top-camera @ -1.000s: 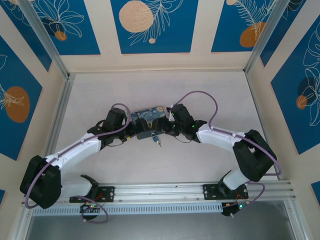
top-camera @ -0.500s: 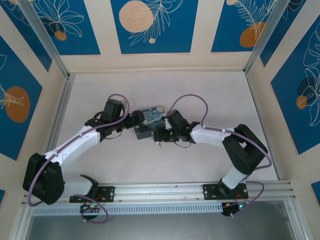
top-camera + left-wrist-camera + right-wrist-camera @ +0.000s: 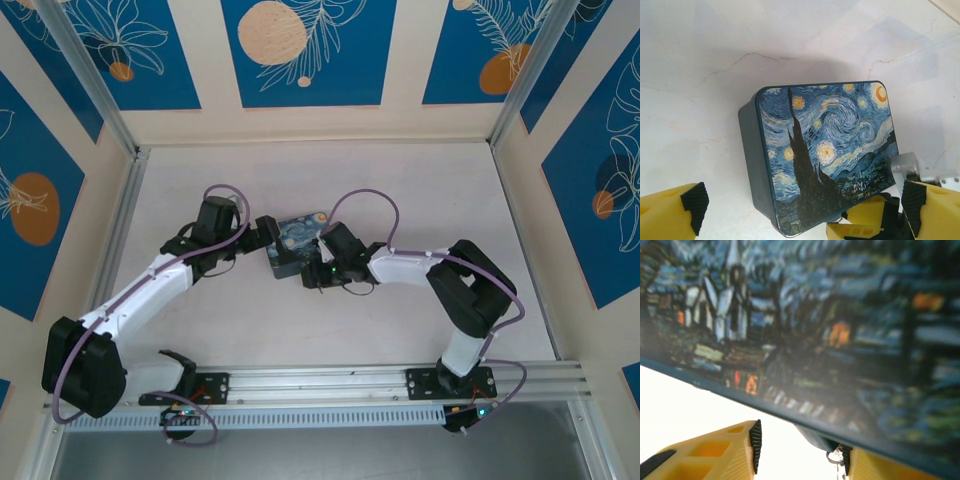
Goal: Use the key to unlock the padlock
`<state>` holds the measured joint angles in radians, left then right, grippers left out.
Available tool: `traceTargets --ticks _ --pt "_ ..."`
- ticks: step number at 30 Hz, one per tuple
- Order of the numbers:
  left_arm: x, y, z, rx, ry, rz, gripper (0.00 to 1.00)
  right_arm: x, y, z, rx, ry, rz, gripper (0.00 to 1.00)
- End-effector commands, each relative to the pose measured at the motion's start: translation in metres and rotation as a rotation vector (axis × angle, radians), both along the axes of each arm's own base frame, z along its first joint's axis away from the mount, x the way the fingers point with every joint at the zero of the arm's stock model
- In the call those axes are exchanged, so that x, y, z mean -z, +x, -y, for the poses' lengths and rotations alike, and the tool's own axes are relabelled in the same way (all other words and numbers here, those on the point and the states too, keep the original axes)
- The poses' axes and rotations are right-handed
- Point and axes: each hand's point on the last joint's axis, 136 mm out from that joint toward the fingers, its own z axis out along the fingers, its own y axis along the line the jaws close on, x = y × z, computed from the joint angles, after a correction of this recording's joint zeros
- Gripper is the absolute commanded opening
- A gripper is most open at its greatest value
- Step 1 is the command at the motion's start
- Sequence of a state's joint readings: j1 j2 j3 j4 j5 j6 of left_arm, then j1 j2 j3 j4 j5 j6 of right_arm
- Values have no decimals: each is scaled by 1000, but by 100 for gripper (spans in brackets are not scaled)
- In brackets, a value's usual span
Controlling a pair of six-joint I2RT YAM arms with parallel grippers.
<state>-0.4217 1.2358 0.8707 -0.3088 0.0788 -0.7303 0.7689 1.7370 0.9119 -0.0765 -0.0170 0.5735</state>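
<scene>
Padlock [image 3: 812,436] not visibly opened yet. Table [image 3: 400,180]: painted tin [image 3: 825,150] at centre. Left gripper [image 3: 268,236] beside tin, jaws spread, empty. Right gripper [image 3: 801,453] at tin's near edge, padlock between its fingers; gripping or not, cannot tell. Key too small to make out; turning likely remains.

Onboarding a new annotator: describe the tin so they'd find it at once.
On the pale marbled table, look to the middle, where the left gripper and right gripper nearly meet. The tin lies between them: a rounded-corner rectangular box, dark teal sides, Starry Night print on its lid, the only patterned thing on the table.
</scene>
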Motion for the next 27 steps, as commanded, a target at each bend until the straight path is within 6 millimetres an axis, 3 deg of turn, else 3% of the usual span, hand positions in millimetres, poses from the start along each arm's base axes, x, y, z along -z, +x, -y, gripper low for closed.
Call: traceTargets --ticks 1,6,12,20,27 --pt "1 1 -2 -1 -22 -23 100 5 -3 -2 -19 -24 4 45" --pt "6 1 -5 -14 -47 -39 100 10 -2 0 -6 -47 3 34" --pt "8 3 -6 -23 -63 -55 100 6 -2 10 30 -78 10 1" --pt "11 3 -12 -10 4 -81 100 -10 -2 11 75 -29 11 0" --pt "31 1 -7 18 35 -193 98 -12 -3 4 108 28 -29 0"
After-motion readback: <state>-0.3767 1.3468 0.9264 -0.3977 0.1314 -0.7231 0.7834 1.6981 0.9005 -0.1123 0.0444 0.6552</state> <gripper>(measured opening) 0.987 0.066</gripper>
